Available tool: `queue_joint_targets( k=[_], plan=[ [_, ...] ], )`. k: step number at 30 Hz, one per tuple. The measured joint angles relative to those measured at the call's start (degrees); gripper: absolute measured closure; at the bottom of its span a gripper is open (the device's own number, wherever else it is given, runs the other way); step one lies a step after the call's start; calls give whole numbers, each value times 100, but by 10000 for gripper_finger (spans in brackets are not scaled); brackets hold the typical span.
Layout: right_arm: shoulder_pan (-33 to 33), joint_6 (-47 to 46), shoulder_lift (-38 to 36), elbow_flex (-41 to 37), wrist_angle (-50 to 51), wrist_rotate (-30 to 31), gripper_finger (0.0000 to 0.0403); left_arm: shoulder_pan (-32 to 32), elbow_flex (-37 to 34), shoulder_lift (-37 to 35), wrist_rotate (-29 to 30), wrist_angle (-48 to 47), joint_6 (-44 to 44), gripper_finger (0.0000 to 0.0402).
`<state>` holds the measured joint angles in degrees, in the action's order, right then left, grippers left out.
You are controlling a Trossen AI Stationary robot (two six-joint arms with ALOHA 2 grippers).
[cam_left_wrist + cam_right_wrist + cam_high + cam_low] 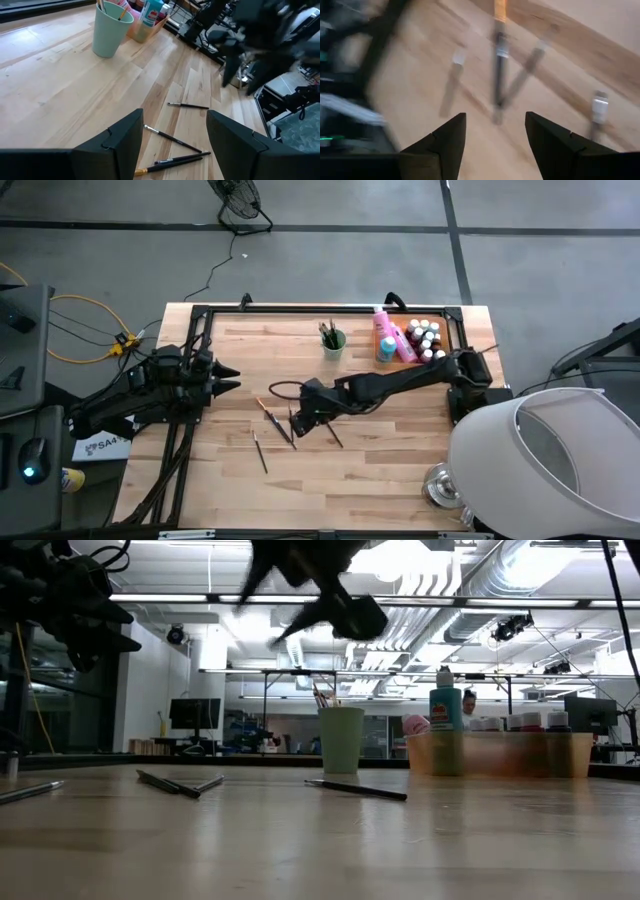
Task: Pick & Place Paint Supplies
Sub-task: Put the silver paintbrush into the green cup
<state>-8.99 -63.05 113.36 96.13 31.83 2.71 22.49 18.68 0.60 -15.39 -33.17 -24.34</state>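
Several thin dark brushes (272, 418) lie loose on the wooden table (400, 470); in the right wrist view they show blurred (497, 65) just ahead of the fingers. My right gripper (297, 423) hangs open above them, tipped downward, touching nothing; in the low view it is a dark blur (325, 595) high over the table. My left gripper (232, 378) waits open at the table's left edge, raised, with nothing between its fingers (115, 145). A pink bottle (381, 330), a teal bottle (387, 348) and small capped bottles (425, 335) stand in the orange tray (500, 753).
A light green cup (333, 342) with brushes standing in it sits far of centre, left of the tray. A black frame (320, 309) runs along the table's far edge. A white lamp shade (550, 450) and a metal object (440, 483) crowd the near right corner.
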Motion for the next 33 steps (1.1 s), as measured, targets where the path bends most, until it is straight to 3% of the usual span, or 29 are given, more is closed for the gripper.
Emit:
queue_joint_targets(
  k=[8,13,17,22,28,33],
  plan=[
    [236,537,544,-6,95,9,224,0,-1,0,3,0,1,187],
    [376,773,873,97,474,-323,240,-1,0,0,2,0,0,187],
    [430,1001,1020,604,1065,-403,250,0,0,0,3,2,0,187],
    [428,1266,1112,1517,1822,112,253,0,0,1,-8,0,1,187],
    [424,1334,1678,2749,3054,239,253,1,-2,0,-3,2,0,187],
    [430,1205,2002,3056,3474,215,253,-1,0,0,6,2,0,187]
  ],
)
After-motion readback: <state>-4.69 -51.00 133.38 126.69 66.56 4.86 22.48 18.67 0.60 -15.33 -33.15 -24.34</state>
